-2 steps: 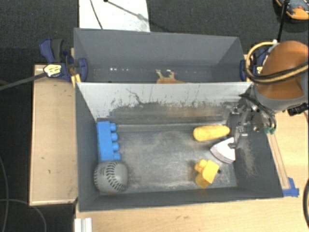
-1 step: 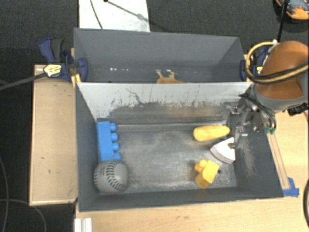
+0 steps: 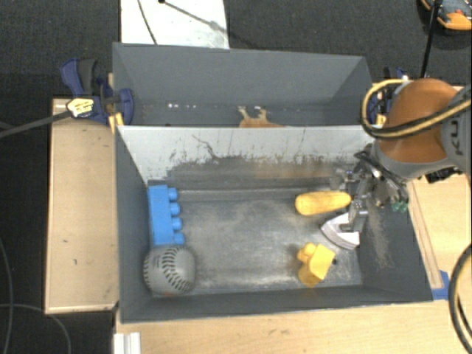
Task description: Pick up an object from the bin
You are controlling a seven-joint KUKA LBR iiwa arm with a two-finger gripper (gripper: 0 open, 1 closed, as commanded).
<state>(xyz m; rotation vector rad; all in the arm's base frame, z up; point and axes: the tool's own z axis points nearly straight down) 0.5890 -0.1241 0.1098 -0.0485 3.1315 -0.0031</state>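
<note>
Starting at the left wall, a blue studded plastic brick lies above a grey stitched ball, both well apart from the arm. Further right sit a smooth yellow oblong and a blocky yellow piece. The gripper hangs just beside the oblong; whether it is parted or closed I cannot tell. I reckon that rounded, slick oblong could roll away if nudged off-centre.
</note>
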